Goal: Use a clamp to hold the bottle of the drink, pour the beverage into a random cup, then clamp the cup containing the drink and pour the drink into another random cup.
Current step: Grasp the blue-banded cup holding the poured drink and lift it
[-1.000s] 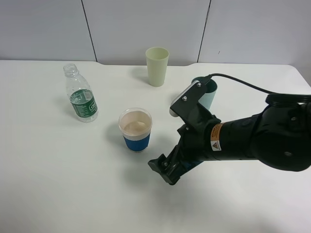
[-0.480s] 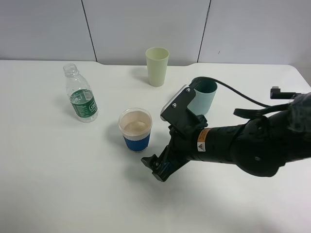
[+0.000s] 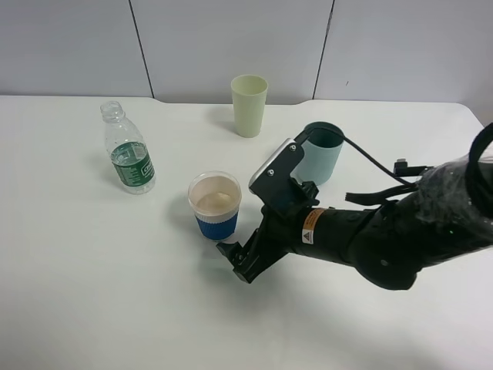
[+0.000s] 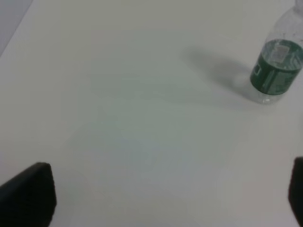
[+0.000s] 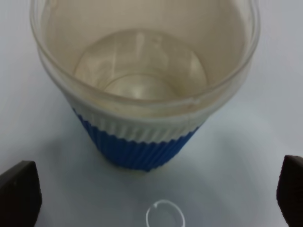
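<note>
Writing on the bottle: we see a green wrap label with white print on the bottle [image 3: 129,158] [image 4: 276,66]; it is too small for us to read.
Writing on the arm: we see an orange and white sticker [image 3: 310,229] with a warning triangle on the right arm; its text is not legible.
Bottle: it stands upright and uncapped at the left of the bench [image 3: 92,293], well apart from both arms.
Blue cup: we find the cup with the blue sleeve [image 3: 215,205] [image 5: 142,94] upright near the middle, with a shallow clear liquid in its bottom.
Other cups: the pale green cup [image 3: 249,105] stands at the back; the teal cup [image 3: 322,154] stands behind the right arm.
Right gripper [image 3: 233,262] [image 5: 154,198]: jaws spread wide, holding nothing, low and just beside the blue cup's base.
Left gripper [image 4: 163,198]: jaws apart, holding nothing, above bare bench.
Change: we see the right gripper has slid left towards the blue cup, uncovering more of the teal cup; bottle and cups have not moved.
</note>
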`<state>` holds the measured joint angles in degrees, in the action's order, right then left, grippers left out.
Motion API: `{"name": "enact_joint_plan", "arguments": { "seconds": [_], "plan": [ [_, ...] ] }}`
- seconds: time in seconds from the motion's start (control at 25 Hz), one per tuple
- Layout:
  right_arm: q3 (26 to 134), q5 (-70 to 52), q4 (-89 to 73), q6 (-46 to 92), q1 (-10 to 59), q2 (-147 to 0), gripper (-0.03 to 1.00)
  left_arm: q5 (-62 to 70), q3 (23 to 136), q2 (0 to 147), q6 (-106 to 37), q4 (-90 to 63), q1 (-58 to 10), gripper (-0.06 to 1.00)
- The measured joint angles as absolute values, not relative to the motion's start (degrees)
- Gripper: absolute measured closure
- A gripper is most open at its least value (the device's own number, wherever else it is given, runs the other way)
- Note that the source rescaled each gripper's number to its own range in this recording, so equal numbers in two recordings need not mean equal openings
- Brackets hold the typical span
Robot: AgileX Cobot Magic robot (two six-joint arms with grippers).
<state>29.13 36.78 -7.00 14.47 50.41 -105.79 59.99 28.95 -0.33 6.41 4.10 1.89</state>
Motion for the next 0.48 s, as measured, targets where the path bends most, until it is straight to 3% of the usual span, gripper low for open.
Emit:
{"name": "enact_joint_plan", "arguments": {
  "seconds": [0.48],
  "plan": [
    [29.18,50.01,-6.33,14.09,50.41,-112.02,-0.03,59.99,28.95,-0.33,6.41,4.10,1.89,-0.06]
  ]
}}
